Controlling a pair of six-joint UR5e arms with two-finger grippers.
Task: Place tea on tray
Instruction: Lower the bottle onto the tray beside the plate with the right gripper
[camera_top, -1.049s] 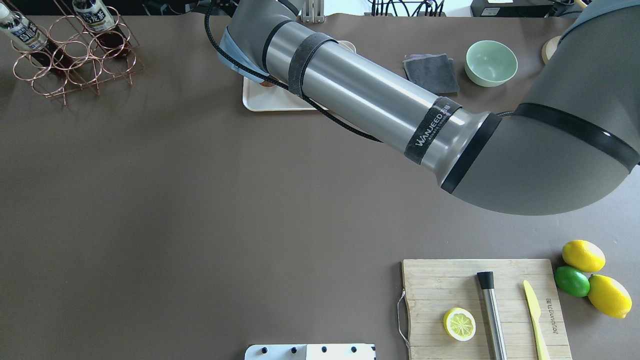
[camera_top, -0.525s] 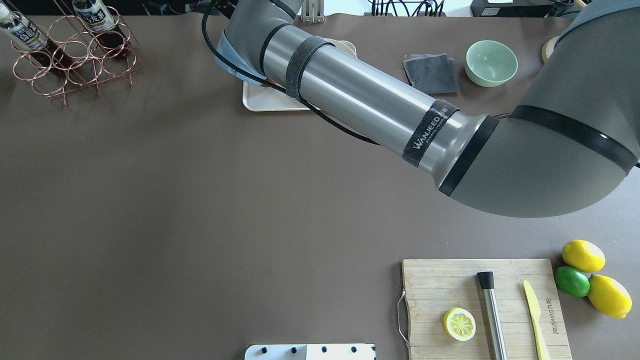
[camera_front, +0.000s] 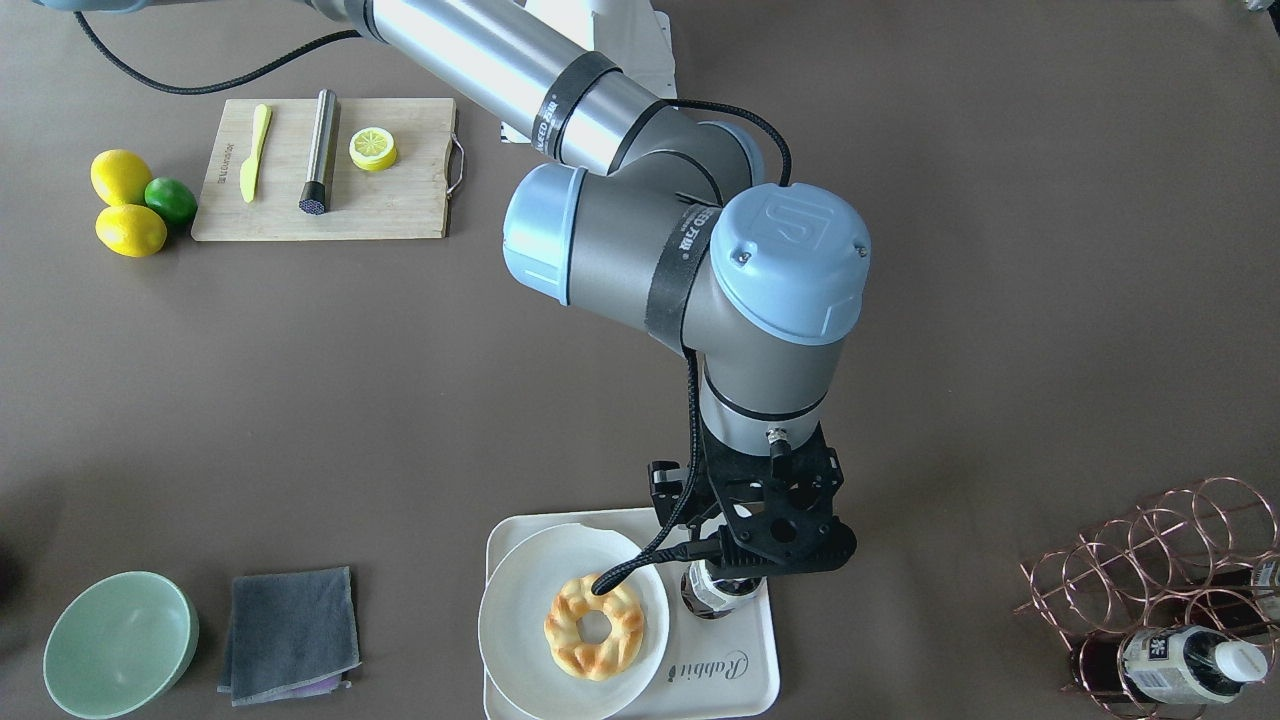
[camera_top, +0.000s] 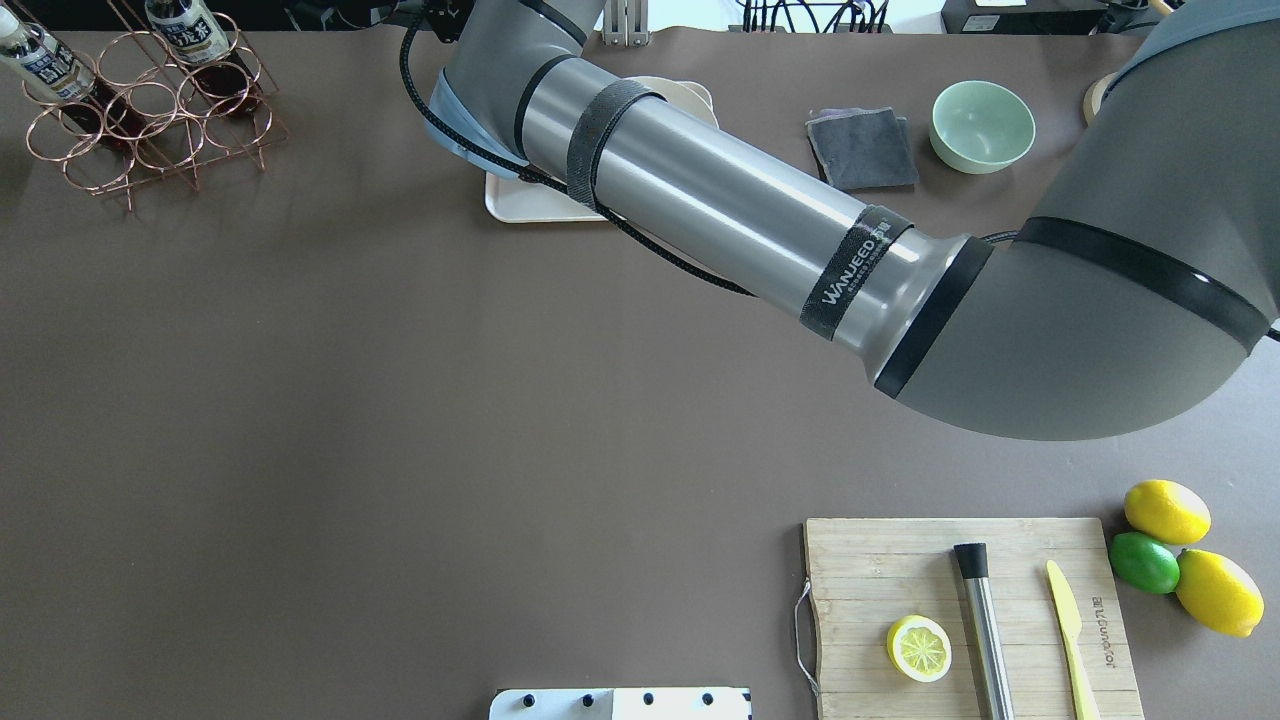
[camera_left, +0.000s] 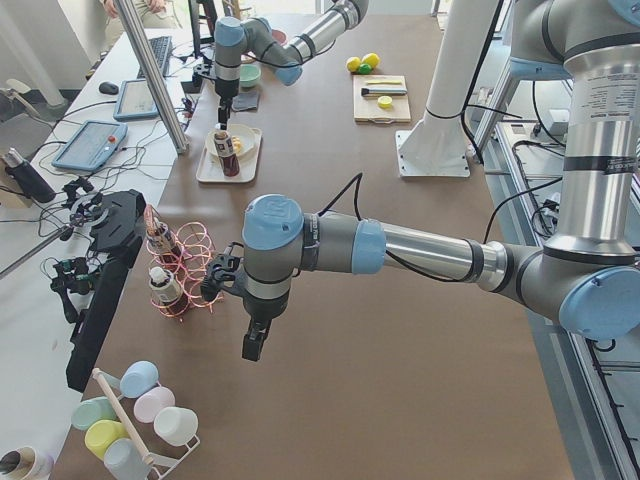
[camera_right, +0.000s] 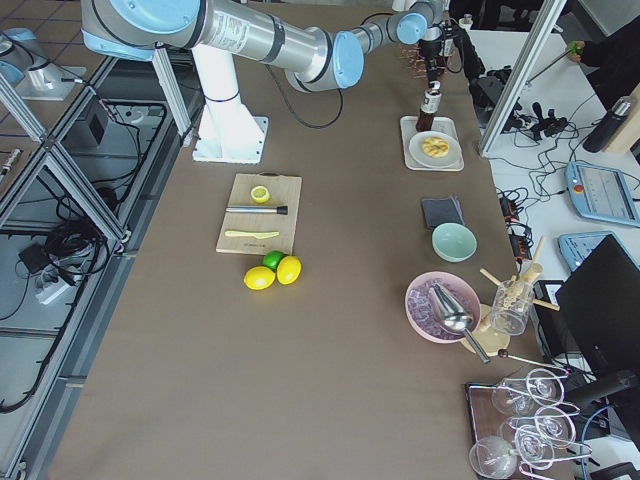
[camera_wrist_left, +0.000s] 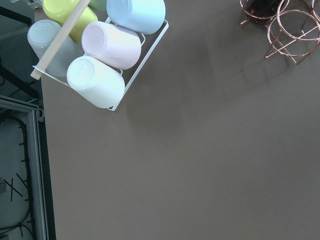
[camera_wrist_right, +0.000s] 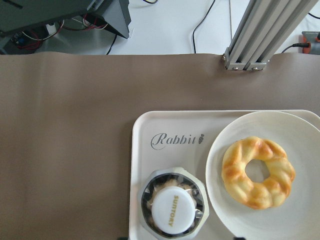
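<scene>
The tea (camera_front: 712, 592) stands upright on the tray (camera_front: 735, 670), next to the "Rabbit" script. In the right wrist view I look straight down on its white cap (camera_wrist_right: 172, 212) and on the tray (camera_wrist_right: 145, 165). My right gripper (camera_front: 735, 565) hangs directly above the bottle. Its fingers barely show at the bottom edge of the wrist view, spread wider than the bottle, so it is open and not holding it. My left gripper (camera_left: 255, 345) hangs over bare table near the copper rack. It shows only in the exterior left view, empty, and I cannot tell whether it is open or closed.
A round white plate (camera_front: 520, 600) with a doughnut (camera_front: 595, 625) fills the tray's other half. The copper rack (camera_top: 150, 110) holds more tea bottles (camera_top: 190, 30). A green bowl (camera_front: 120, 645), grey cloth (camera_front: 290, 630), cutting board (camera_front: 400, 210) and a rack of cups (camera_wrist_left: 100, 55) are nearby.
My right forearm and wrist have shifted slightly toward the far left in the overhead view. The tray stays in place.
</scene>
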